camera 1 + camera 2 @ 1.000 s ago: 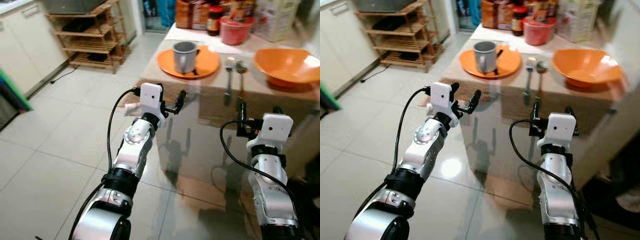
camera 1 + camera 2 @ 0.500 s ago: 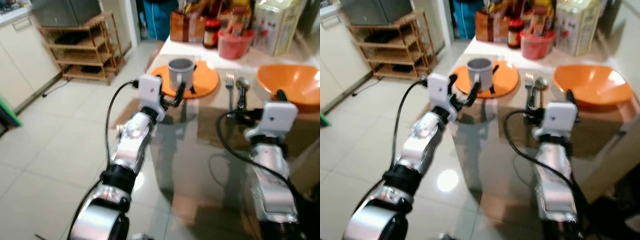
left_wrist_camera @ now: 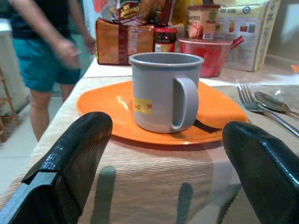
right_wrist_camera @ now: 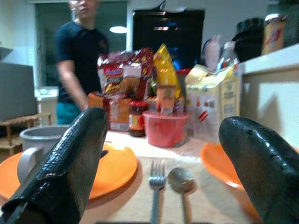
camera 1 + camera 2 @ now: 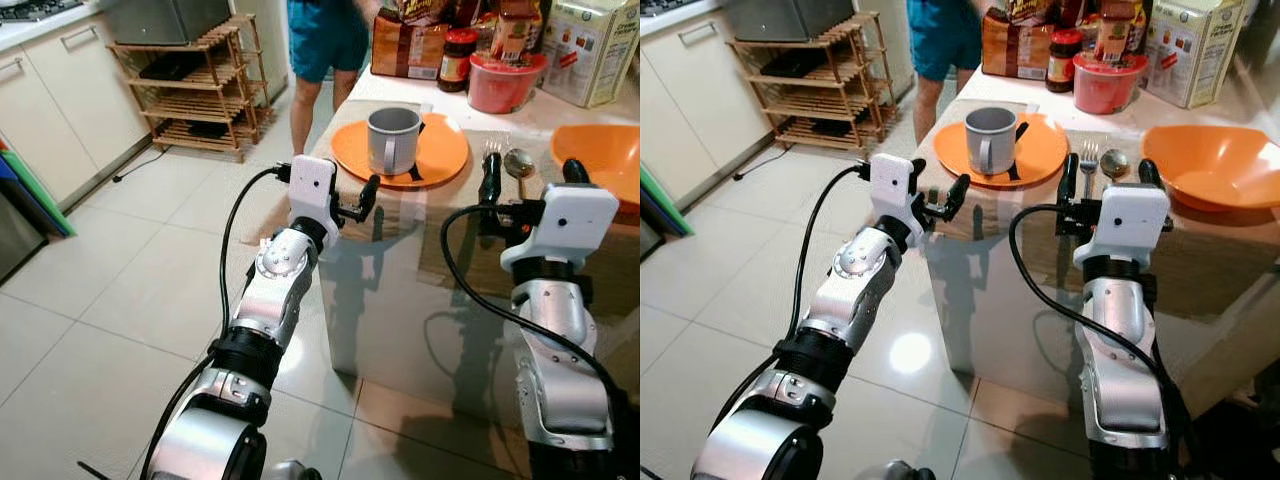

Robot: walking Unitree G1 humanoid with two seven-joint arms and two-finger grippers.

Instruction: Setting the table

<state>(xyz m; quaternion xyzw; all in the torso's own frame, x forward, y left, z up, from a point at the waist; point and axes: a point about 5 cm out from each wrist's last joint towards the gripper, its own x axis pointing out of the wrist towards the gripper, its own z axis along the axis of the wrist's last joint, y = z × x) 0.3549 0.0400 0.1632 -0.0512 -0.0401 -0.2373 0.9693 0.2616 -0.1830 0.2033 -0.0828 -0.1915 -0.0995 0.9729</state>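
I've closed in on the table [image 5: 400, 215]; both grippers, left [image 5: 345, 205] and right [image 5: 525, 190], fingers apart and empty, now at its edge. Mug [image 3: 163, 91] next, probably.

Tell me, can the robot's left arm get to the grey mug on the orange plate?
Probably yes. The left gripper is open at the table's near edge, aimed at the grey mug on the orange plate, with only bare tablecloth between.

Mug [image 5: 392, 139] mid-plate [image 5: 445, 160]; bare table edge [image 5: 400, 215] ahead
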